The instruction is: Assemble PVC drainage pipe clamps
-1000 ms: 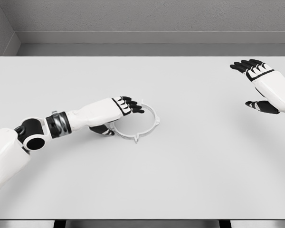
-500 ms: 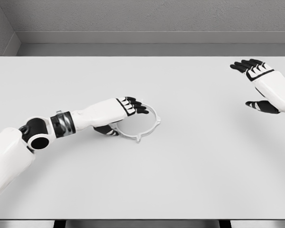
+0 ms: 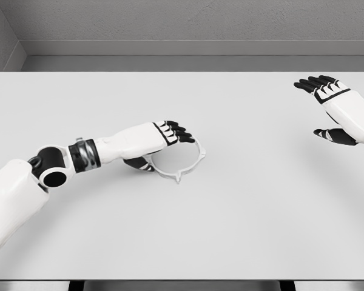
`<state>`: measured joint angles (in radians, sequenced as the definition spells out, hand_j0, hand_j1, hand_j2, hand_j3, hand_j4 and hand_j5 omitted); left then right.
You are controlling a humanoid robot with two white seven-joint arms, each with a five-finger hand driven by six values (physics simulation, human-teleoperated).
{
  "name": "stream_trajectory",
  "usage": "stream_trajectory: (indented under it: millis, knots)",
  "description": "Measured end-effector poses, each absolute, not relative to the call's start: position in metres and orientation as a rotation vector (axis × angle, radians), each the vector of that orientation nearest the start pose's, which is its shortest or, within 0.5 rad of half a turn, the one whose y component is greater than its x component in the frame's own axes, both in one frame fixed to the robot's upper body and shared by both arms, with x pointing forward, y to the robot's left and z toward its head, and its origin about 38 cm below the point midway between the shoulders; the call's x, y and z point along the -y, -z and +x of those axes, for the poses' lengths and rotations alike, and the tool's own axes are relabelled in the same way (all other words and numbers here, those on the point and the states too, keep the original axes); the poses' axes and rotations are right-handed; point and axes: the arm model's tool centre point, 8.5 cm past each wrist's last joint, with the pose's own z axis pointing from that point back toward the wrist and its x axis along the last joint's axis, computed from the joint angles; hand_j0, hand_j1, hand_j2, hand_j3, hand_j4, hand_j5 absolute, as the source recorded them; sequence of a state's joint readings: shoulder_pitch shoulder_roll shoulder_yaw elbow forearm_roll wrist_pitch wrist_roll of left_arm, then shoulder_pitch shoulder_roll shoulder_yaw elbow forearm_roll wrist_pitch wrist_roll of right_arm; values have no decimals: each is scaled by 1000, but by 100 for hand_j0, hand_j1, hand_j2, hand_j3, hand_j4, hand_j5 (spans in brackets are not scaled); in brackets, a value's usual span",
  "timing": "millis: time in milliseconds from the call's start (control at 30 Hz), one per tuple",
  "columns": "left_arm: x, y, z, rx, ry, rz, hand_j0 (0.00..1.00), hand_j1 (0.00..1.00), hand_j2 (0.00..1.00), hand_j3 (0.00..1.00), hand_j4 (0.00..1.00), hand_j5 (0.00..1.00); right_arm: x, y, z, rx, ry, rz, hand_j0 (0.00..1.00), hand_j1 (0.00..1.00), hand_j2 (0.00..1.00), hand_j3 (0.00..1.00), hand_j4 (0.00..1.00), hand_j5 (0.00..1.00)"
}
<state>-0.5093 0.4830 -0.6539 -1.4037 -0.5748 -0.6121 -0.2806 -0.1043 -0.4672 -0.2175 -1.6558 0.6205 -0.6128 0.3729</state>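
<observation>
The clamp ring lay flat on the pale worktop, a little left of the middle, a thin grey hoop with small lugs sticking out from its rim, one pointing toward the near edge and one on its right side. No second clamp part or pipe could be seen anywhere in the view.

The left hand sat over the ring's left rim. Its black fingers reached across the top of the hoop, held close together and slightly curled, while the thumb showed below, on the outer near side of the rim. That looked like the start of a pinch on the ring, but whether the fingers actually gripped it or only rested against it could not be told from this angle.

The right hand hung above the far right of the worktop, well apart from the ring, its fingers spread and holding nothing.

The step in hand seemed to be the pick-up of the ring by the left hand. The next move would likely call for closing the thumb and fingers firmly on the thin rim without pushing it along the smooth surface, then lifting it level.
</observation>
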Motion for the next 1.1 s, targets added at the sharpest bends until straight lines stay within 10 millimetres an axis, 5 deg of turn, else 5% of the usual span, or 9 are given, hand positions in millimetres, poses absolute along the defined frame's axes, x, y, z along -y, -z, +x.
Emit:
stream_trajectory:
  millis: [1100]
  knots:
    - [-156,-138,420,1771,1965,185,100,100,100,100,100,100,364,-207,368,1736,-1435,-794,100,100,100,100,100,100]
